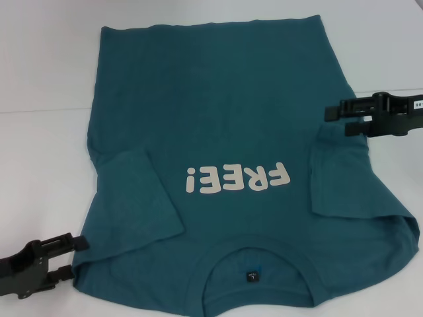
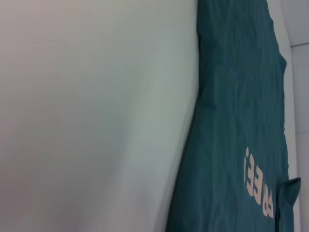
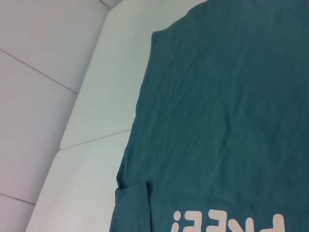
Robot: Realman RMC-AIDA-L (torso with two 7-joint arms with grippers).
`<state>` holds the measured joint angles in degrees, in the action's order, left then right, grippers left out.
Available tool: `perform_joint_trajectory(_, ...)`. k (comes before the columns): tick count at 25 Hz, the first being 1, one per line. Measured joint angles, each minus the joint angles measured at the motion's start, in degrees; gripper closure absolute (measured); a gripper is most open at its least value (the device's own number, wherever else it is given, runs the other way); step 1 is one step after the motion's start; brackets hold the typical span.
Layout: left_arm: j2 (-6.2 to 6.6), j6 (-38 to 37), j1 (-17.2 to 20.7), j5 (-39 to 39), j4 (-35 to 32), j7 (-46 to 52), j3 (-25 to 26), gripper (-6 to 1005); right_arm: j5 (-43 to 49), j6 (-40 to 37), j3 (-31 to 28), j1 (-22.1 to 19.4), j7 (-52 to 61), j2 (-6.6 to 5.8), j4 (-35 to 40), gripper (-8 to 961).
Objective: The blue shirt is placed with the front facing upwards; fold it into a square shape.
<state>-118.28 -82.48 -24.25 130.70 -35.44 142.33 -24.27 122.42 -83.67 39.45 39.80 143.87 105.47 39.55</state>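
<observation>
The blue shirt (image 1: 225, 132) lies flat and face-up on the white surface (image 1: 39, 79), collar nearest the robot and hem at the far edge, so the cream "FREE!" lettering (image 1: 238, 178) reads upside down in the head view. Both short sleeves are folded inward onto the chest — the left sleeve (image 1: 142, 198) lies as a slanted flap beside the lettering, the right sleeve (image 1: 337, 175) as a matching flap on the other side. At the round neckline (image 1: 254, 261) a small dark tag (image 1: 252, 274) shows, its print too small to read.

The left end effector (image 1: 74, 243) sits at the near left corner of the shirt, beside the shoulder edge; most of its body is cut off by the frame, and whether its fingers touch the cloth cannot be told, but they stand wide open. The right end effector (image 1: 334, 113) hovers at the shirt's right side edge above the folded sleeve; its fingers are wide open and pinch no fabric.

Neither wrist view shows its own fingers — only cloth, lettering and bare surface.
</observation>
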Motion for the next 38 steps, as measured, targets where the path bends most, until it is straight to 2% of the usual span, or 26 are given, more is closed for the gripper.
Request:
perform_joint_trajectory(6, 0.00, -0.3, -0.5, -0.4, 0.0, -0.1, -1.2, 190, -0.1, 0.0, -0.1, 0.0, 0.0, -0.08, 0.0, 118)
perform_joint_trajectory(22, 0.03, 0.3, 0.8, -1.1, -1.9, -0.2, 1.6, 191, -0.2, 0.0, -0.2, -0.4, -0.1, -0.18, 0.0, 117)
perform_joint_trajectory(38, -0.16, 1.4, 0.4, 0.0, -1.5, 0.0, -1.4, 191, -0.2, 0.0, -0.3, -0.4, -0.2, -0.18, 0.0, 117)
